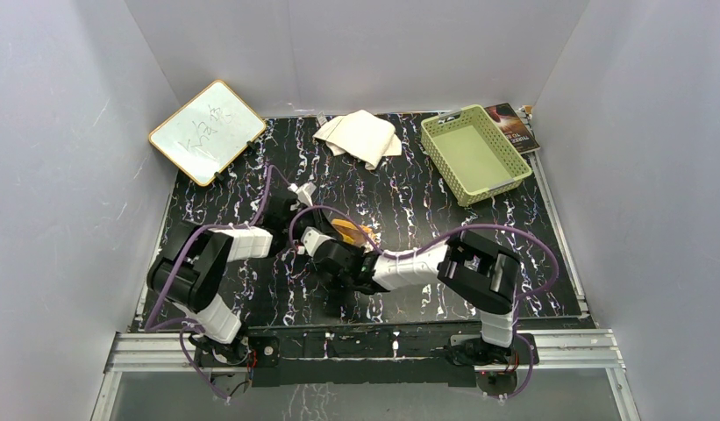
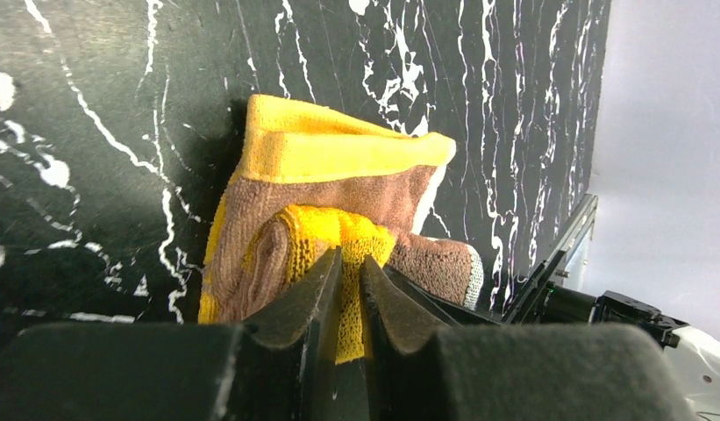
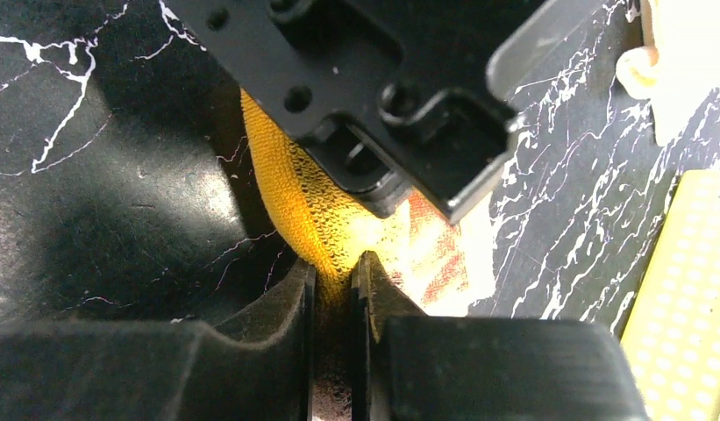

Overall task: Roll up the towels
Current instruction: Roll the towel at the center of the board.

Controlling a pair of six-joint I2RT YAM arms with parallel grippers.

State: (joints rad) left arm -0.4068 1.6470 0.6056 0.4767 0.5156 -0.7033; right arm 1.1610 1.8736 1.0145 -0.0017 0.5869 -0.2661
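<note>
Orange towel [image 1: 352,231] mostly hidden under both arms; whiteboard [image 1: 207,132] writing illegible; book [image 1: 514,127] partly behind basket [image 1: 444,165].

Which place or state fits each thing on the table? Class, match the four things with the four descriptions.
Things:
1. orange towel
2. cream towel
3. basket
4. whiteboard

Places or states:
A. far left, with writing on it
B. pinched by the left claw and the right claw
C. far right, green, nothing in it
D. middle of the far edge, lying loose, not rolled

Pairs: 1-B, 2-D, 3-C, 4-A
</note>
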